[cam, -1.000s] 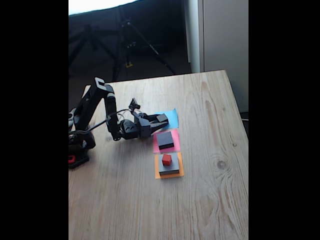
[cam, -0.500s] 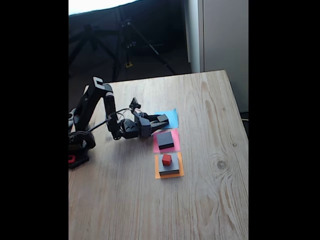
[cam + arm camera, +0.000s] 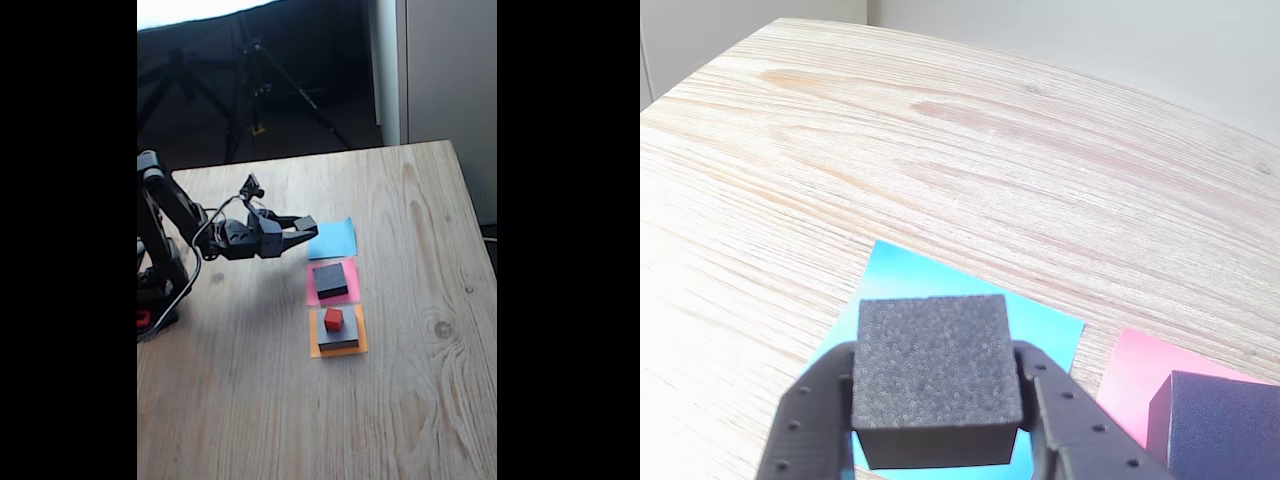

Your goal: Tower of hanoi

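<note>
My claw (image 3: 937,425) pinches the small black cube (image 3: 936,378) right between its two fingers. The cube hangs over the blue paper (image 3: 1040,330), up off the table (image 3: 940,150).

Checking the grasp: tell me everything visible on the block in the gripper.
The small black block is a dark grey-black cube with a speckled, foam-like surface and square edges. It sits level between the two fingers of the gripper, pinched on its left and right sides, top face clear. In the wrist view it hangs above the blue paper square, apparently off the table. In the fixed view it shows as a small grey block at the gripper's fingertips.
</note>
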`<state>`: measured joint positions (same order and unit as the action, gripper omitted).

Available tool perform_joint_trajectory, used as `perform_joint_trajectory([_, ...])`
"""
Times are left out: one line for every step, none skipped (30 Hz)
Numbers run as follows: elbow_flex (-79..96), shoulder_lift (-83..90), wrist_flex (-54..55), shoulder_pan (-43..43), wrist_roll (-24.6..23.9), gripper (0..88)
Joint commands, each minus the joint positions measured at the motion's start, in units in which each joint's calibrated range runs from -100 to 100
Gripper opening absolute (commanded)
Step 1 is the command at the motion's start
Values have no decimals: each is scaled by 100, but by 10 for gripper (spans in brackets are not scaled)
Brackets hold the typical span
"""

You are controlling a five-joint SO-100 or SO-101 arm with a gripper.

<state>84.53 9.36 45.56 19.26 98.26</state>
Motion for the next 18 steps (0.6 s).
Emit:
perform_joint_trajectory([-398,1418,-1630,26,-261,20])
perform_joint_trajectory([-553,1630,-2002,9,-311,20])
perform_joint_trajectory([-780,1842,-2512,-16,-362,20])
perform_joint_trajectory([-1016,2016,-2973,-41,-345,20])
perform_joint_trajectory([-1316,2160,-3507,-83,-295,20])
perform_joint_trajectory([-1653,2266,-4050,-116,-295,20])
perform_joint_trajectory([-2126,2379,-4851,-166,-244,18])
perform_joint_trajectory([-2571,2463,-5571,-200,-244,17])
perform_joint_trajectory([-3062,2531,-6324,-225,-244,17])
perform_joint_trajectory([-3580,2606,-7061,-242,-244,17])
perform_joint_trajectory([-4044,2652,-7684,-258,-278,16])
perform_joint_trajectory([-4535,2697,-8315,-267,-328,15])
perform_joint_trajectory([-4935,2735,-8744,-275,-412,15])
perform_joint_trajectory([-5326,2788,-9173,-292,-479,17])
perform_joint_trajectory([-5680,2826,-9594,-325,-428,18])
perform_joint_trajectory([-6035,2871,-10023,-367,-412,18])
perform_joint_trajectory([-6298,2917,-10371,-400,-412,18])
perform_joint_trajectory([-6562,2977,-10752,-451,-328,19])
